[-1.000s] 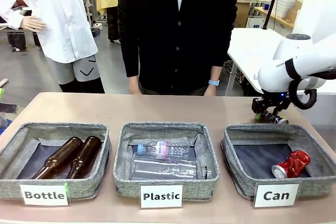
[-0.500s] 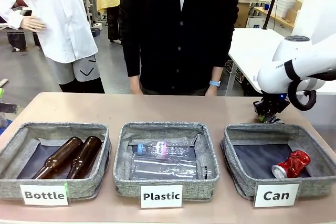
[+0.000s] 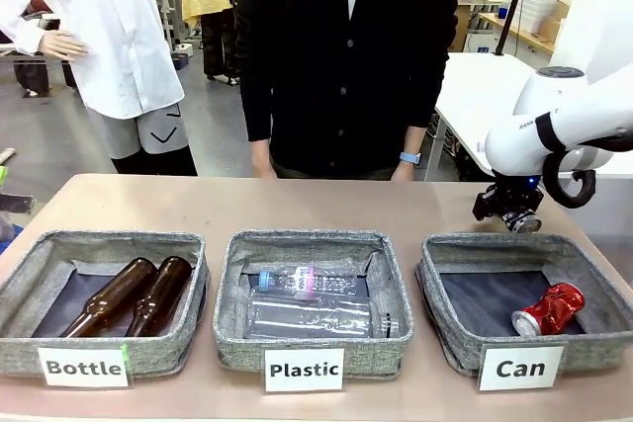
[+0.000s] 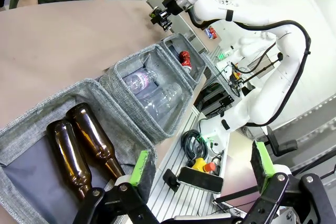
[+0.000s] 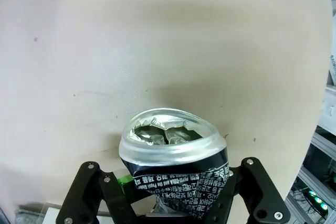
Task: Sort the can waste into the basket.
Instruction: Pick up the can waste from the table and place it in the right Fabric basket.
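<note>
My right gripper (image 5: 176,184) is shut on the crushed dark can (image 5: 176,150), whose dented silver top faces the camera above the tan table. In the front view this gripper (image 3: 507,212) hangs just behind the far rim of the basket labelled "Can" (image 3: 435,274), with the can's silver end (image 3: 520,222) showing under it. The crushed red can (image 3: 549,308) lies inside that basket at its front right. My left gripper (image 4: 201,161) stands open, holding nothing, past the outer edge of the Bottle basket (image 4: 100,90). The left wrist view also shows the red can (image 4: 185,57) and the right gripper (image 4: 160,17) far off.
The "Bottle" basket (image 3: 30,264) holds two brown glass bottles (image 3: 134,295). The "Plastic" basket (image 3: 229,284) in the middle holds clear plastic bottles (image 3: 312,303). A person in a black cardigan (image 3: 346,56) stands at the far edge. Bare tabletop (image 3: 297,207) lies behind the baskets.
The right gripper has shifted only slightly behind the Can basket, and has just closed on the dark can. The person in black has stepped a little to the right.
</note>
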